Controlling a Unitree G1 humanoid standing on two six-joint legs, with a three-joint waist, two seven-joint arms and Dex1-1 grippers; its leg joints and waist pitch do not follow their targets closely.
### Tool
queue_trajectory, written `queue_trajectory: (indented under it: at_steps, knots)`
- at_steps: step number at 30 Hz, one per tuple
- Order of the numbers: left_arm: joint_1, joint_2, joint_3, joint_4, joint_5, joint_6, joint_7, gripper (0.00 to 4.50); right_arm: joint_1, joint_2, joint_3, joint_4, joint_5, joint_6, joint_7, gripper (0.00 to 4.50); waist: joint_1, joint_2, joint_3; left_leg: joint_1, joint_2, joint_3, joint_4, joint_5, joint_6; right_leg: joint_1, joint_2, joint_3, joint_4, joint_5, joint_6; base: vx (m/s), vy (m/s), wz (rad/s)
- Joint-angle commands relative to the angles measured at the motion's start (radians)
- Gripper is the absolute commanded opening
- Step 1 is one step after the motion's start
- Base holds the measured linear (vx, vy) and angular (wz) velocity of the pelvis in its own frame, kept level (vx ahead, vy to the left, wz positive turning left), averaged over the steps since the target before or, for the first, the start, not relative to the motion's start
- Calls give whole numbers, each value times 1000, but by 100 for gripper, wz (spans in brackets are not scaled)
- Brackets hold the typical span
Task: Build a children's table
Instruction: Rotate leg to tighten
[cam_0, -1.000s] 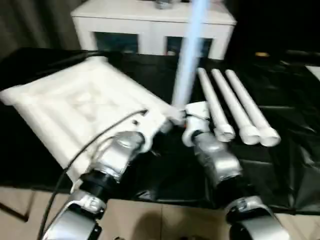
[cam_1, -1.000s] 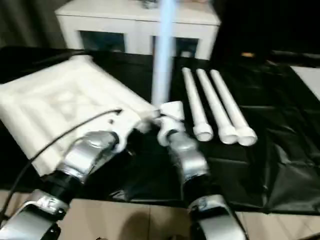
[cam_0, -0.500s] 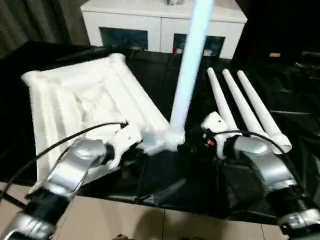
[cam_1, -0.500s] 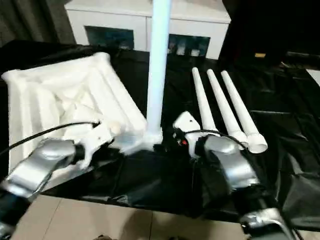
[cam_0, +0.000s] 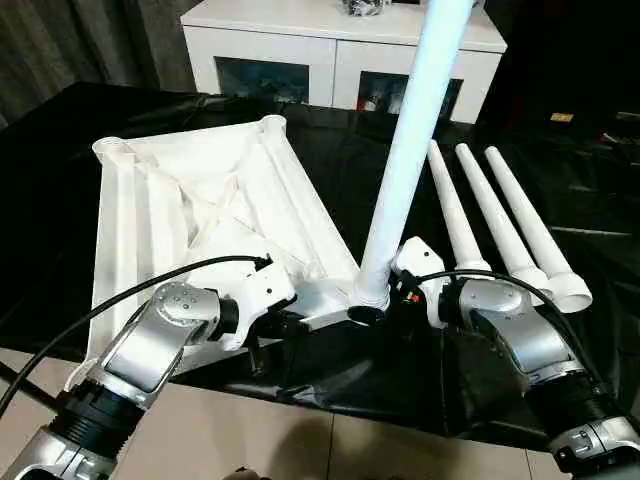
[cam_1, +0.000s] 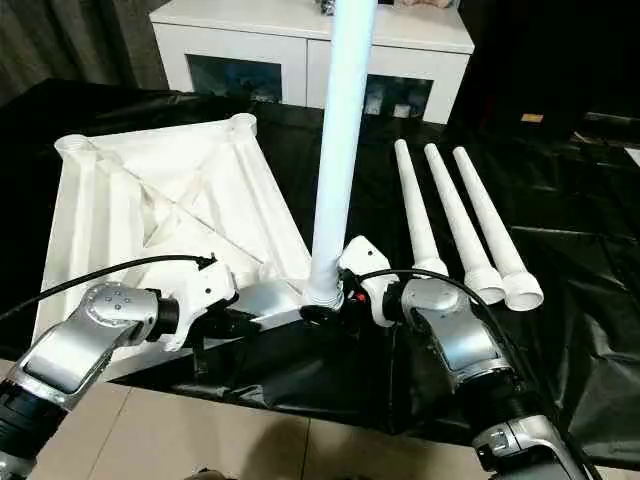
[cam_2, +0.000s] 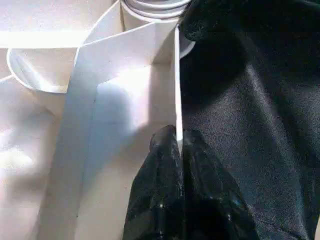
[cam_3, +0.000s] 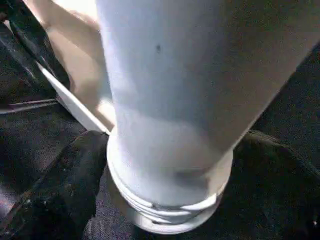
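While leg (cam_0: 410, 160) stands in top's (cam_0: 200, 215) 5 o'clock socket, right pincer (cam_3: 165, 170) clasps its base; left pincer (cam_2: 179, 145) pinches top's rim. Rigid, light, slick plastic: grip low.

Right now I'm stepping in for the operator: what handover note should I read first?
Left pincer: shut on the near rim of the upturned white ribbed plastic tabletop.
Right pincer: shut on the base of the upright white tapered tube leg, standing in the near corner socket.
Three spare white tube legs lie side by side on the black sheet.
Done: first leg placed. Left: confirm seating, fit three more.
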Motion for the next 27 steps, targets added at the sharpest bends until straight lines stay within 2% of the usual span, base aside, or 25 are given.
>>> queue_trajectory:
  at_steps: [1, 9, 14, 16, 24, 25, 27]
  knots:
    - [-5, 1, -11, -35, -10, -11, -20, 0, -22, 10, -16, 9, 18, -1, 2, 406, -4, -2, -64, 18, 67, -35, -80, -216, 16, 42, -70, 62, -59, -266, -207, 0, 0, 0]
    - [2, 4, -13, -41, -15, -9, -31, 0, -12, 14, -30, 4, 46, 2, 28, 350, -4, -2, -62, 19, 68, -37, -81, -249, 8, 39, -70, 62, -65, -327, -192, 0, 0, 0]
    - [4, 7, -14, -41, -15, -9, -33, 0, 0, 13, -31, -7, 62, 3, 52, 292, -3, -1, -62, 19, 68, -36, -81, -236, 10, 39, -68, 61, -61, -300, -198, 0, 0, 0]
    - [4, 10, -15, -41, -16, -8, -36, 0, 3, 11, -33, -9, 69, 6, 58, 285, -3, 2, -63, 18, 68, -36, -80, -234, 10, 40, -68, 62, -60, -292, -201, 0, 0, 0]
    - [2, 9, -17, -40, -15, -6, -38, 0, 4, 10, -32, 8, 64, 9, 54, 274, -4, 0, -64, 18, 67, -36, -80, -230, 10, 41, -68, 61, -58, -279, -208, 0, 0, 0]
    - [0, 4, -18, -36, -12, -3, -31, 0, 2, 15, -29, 17, 54, 13, 38, 274, -3, 0, -63, 18, 68, -36, -80, -229, 10, 41, -69, 62, -59, -280, -209, 0, 0, 0]
    - [-16, -32, -22, -4, 12, 14, 21, 0, -10, 68, -40, 77, 6, 24, -110, 273, -7, 1, -61, 16, 67, -36, -81, -233, 1, 38, -69, 62, -61, -296, -207, 0, 0, 0]
